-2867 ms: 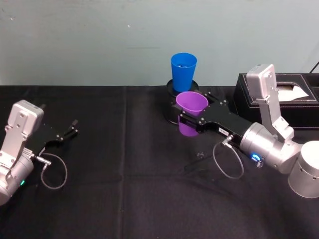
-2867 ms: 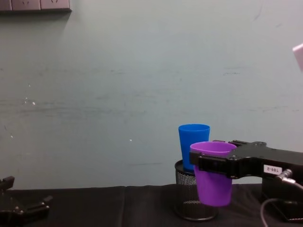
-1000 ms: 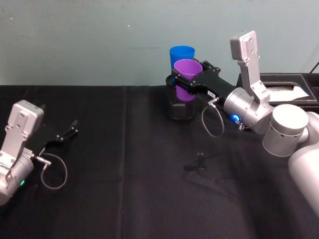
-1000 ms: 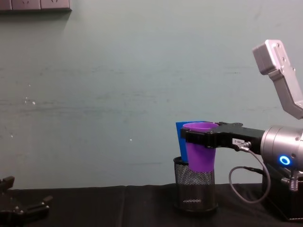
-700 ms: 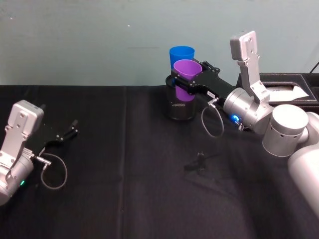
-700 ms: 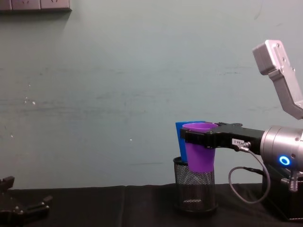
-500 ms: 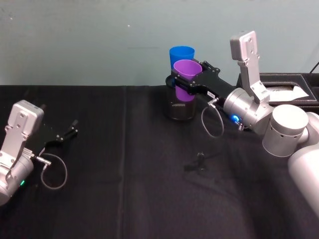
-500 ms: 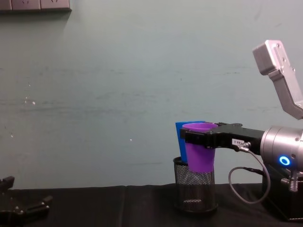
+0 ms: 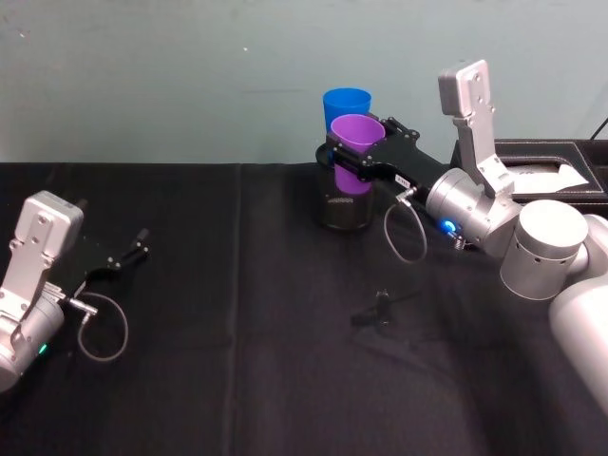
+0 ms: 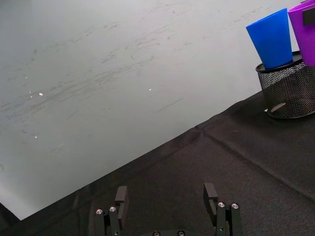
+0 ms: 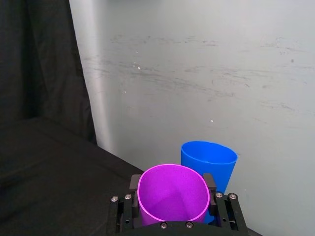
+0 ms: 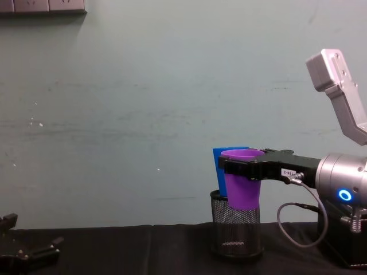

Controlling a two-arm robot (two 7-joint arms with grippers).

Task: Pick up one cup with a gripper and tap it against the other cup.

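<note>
**So, right gripper [image 9: 361, 147] has the purple cup [image 9: 357, 133] up against the blue cup [image 9: 346, 103]**

Head view: the right gripper reaches over the back of the black table [image 9: 237, 361]. Its flat black jaws are clamped on either side of the purple cup, just under the rim. The cup is upright and off the table. The blue cup stands on top of the mesh pen holder [image 9: 344, 211], directly behind the purple one. Way over on the left, the left gripper [image 9: 128, 255] is parked low by the table with its jaws apart.

Chest view: from the side, the right gripper [image 12: 243, 167] comes in level from the right and is wrapped round the purple cup [image 12: 242, 189]. The cup's base sits about level with the top of the mesh pen holder [image 12: 236, 232]. A strip of the blue cup [image 12: 218, 166] peeks out on the left.

Left wrist view: the left gripper [image 10: 166, 196] is spread wide with nothing between the jaws. Farther off, the blue cup [image 10: 271, 37] and purple cup [image 10: 304, 29] meet near their rims.

Right wrist view: the purple cup [image 11: 172, 194] is pinched between the two fingers [image 11: 134, 183]. The blue cup [image 11: 209, 160] is tight behind it. Honestly I can't tell if they're actually touching or just a hair apart.
</note>
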